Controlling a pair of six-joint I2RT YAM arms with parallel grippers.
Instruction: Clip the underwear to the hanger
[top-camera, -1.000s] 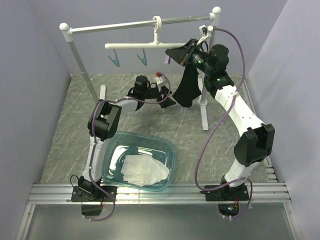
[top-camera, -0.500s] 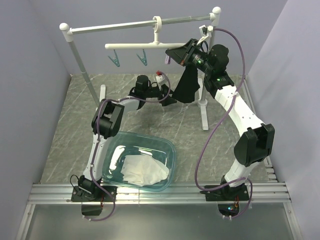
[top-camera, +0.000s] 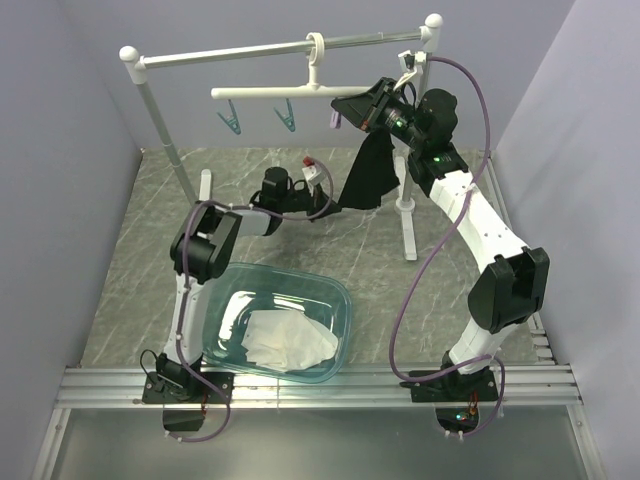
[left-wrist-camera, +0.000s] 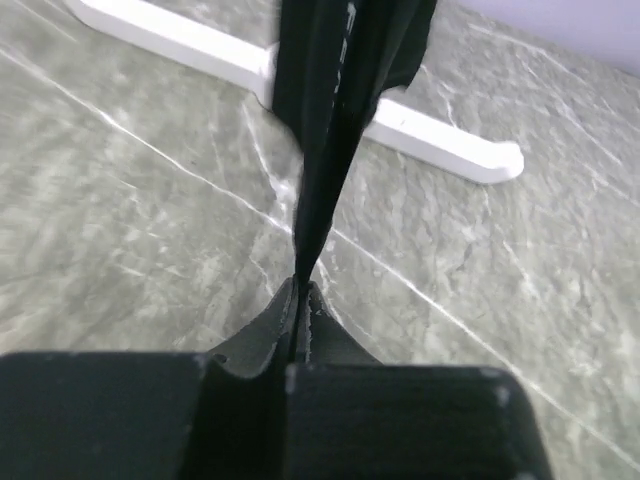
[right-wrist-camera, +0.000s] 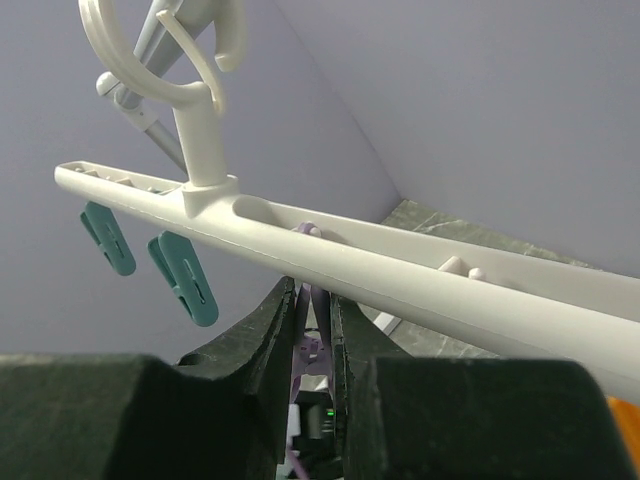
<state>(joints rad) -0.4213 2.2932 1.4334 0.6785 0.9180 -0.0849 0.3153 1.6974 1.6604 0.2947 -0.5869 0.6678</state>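
The white hanger (top-camera: 290, 92) hangs by its hook from the rack's rod, with two teal pegs (top-camera: 286, 117) under its left half. In the right wrist view my right gripper (right-wrist-camera: 312, 290) is shut on the purple peg (right-wrist-camera: 318, 300) just under the hanger bar (right-wrist-camera: 400, 270). An orange peg (right-wrist-camera: 620, 410) shows at that view's right edge. The black underwear (top-camera: 372, 172) hangs below the right gripper (top-camera: 350, 110); its top end is hidden. My left gripper (top-camera: 330, 200) is shut on its lower corner. The left wrist view shows the underwear (left-wrist-camera: 330, 100) running taut into the left gripper (left-wrist-camera: 300, 290).
The tall rack (top-camera: 150, 100) with ball-capped posts spans the back, its white feet (left-wrist-camera: 440, 145) on the marble table. A teal basin (top-camera: 335, 300) holding a white cloth (top-camera: 290, 340) stands near the left arm's base. Grey walls close in on both sides.
My left gripper has shut on the underwear's lower corner and drawn it left, so the fabric now slants. The right gripper has stayed on the purple peg.
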